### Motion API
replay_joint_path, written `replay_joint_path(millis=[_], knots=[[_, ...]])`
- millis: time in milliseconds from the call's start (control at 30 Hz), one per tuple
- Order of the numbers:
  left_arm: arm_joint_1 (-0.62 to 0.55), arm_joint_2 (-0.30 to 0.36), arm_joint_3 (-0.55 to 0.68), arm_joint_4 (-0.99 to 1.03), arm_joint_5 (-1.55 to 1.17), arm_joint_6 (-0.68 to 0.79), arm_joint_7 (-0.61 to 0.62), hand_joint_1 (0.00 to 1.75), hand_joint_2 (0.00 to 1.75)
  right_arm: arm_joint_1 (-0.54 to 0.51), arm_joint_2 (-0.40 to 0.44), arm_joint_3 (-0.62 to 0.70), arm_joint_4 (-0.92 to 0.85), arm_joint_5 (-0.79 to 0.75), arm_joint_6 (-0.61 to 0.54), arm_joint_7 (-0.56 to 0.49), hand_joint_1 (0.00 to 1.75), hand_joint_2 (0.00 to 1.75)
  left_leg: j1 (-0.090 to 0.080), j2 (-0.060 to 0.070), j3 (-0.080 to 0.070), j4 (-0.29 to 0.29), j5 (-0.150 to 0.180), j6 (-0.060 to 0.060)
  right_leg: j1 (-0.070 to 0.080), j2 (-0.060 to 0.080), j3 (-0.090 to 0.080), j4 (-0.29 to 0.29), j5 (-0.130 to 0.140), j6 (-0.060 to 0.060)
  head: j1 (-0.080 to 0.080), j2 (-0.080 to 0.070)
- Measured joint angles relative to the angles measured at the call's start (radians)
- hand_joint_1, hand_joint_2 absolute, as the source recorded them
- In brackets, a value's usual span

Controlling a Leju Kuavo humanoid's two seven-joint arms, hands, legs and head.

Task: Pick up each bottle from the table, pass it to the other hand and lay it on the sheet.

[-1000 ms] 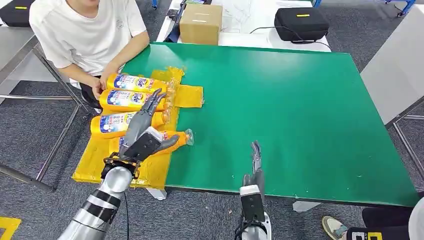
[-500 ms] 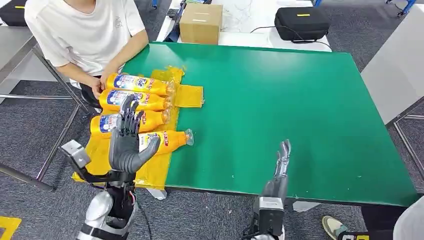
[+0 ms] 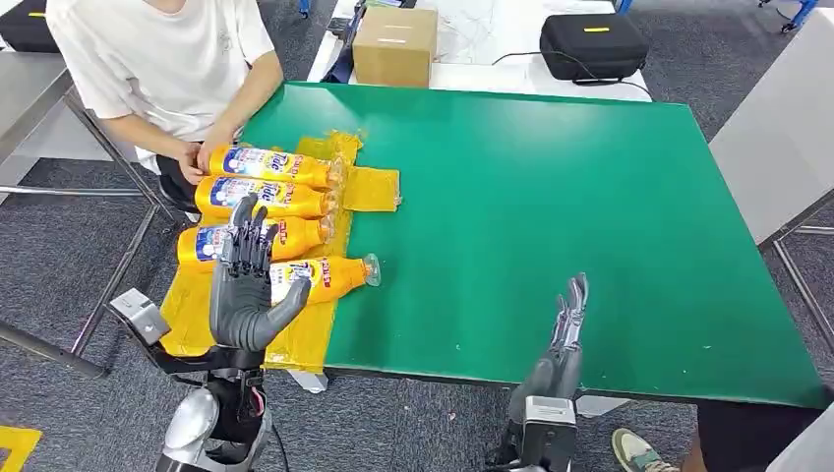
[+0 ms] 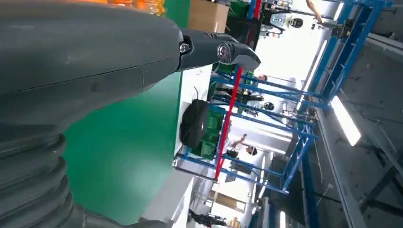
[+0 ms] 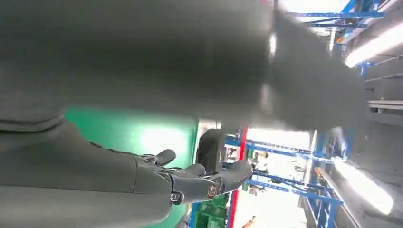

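Judging from four bottles already lying on the yellow sheet (image 3: 187, 329) and none on the green table (image 3: 590, 216), likely the end of a cycle — or of the whole task. Best done now by lifting the left hand (image 3: 244, 285) straight up and off toward 6 o'clock, keeping spread fingers from brushing the nearest bottle (image 3: 325, 276) and rolling it off the sheet's edge. Worth checking the table for another bottle before committing the right hand (image 3: 563, 339).

Left hand: raised, palm up, fingers apart and straight, holding nothing — poised above the near bottle and the third bottle (image 3: 285, 237), contact not evident. Right hand: fingers extended, close together, holding nothing, over the table's near edge around 5 o'clock.

Bottles: four in a row at about 10 o'clock, caps pointing toward 3 o'clock; farthest bottle (image 3: 266, 163) under a seated person's hand (image 3: 208, 157), second bottle (image 3: 285, 195) just beside it.
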Motion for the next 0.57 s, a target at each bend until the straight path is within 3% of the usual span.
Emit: replay_joint_path(millis=[167, 267, 300, 333, 367, 567], knots=[[0.061, -0.015, -0.002, -0.005, -0.035, 0.074, -0.036, 0.0, 1.75, 0.053, 0.016, -0.027, -0.068, 0.047, -0.001, 0.0, 0.0, 1.75, 0.0, 0.0, 0.0, 0.0, -0.001, 0.0, 0.0, 0.0, -0.001, 0.0, 0.0, 0.0, 0.0, 0.0], [0.094, -0.016, -0.022, 0.007, -0.225, 0.244, -0.102, 0.0, 1.75, 0.092, 0.024, -0.055, -0.095, 0.033, -0.001, 0.0, 0.0, 1.75, 0.0, 0.0, 0.0, 0.0, -0.002, 0.0, 0.0, 0.0, -0.001, 0.0, -0.001, 0.0, 0.0, 0.0], [0.099, -0.016, -0.035, 0.029, -0.277, 0.299, -0.113, 0.0, 1.75, 0.102, 0.026, -0.064, -0.095, -0.002, -0.001, 0.0, 0.0, 0.0, 0.0, 0.0, 0.0, 0.0, -0.002, 0.0, 0.0, 0.0, 0.0, 0.0, -0.002, -0.001, 0.0, 0.0], [0.107, -0.016, -0.048, 0.053, -0.297, 0.328, -0.118, 0.0, 1.75, 0.112, 0.027, -0.07, -0.094, -0.039, -0.001, 0.0, 0.0, 0.0, 0.0, 0.0, 0.0, 0.0, -0.002, 0.0, 0.0, 0.0, 0.0, 0.0, -0.002, -0.001, 0.0, 0.0], [0.116, -0.016, -0.058, 0.071, -0.301, 0.348, -0.124, 0.0, 1.75, 0.121, 0.027, -0.075, -0.092, -0.058, -0.001, 0.0, 0.0, 1.75, 0.0, 0.0, 0.0, 0.0, -0.002, 0.0, 0.0, 0.0, -0.001, 0.0, -0.002, -0.001, 0.0, 0.0], [0.149, -0.012, -0.109, 0.148, -0.344, 0.447, -0.151, 0.0, 1.75, 0.167, 0.069, -0.137, -0.073, -0.027, -0.001, 0.0, 0.0, 1.75, 0.0, 0.0, 0.0, 0.0, -0.003, 0.0, 0.0, 0.0, 0.0, 0.0, -0.002, -0.001, 0.0, 0.0]])
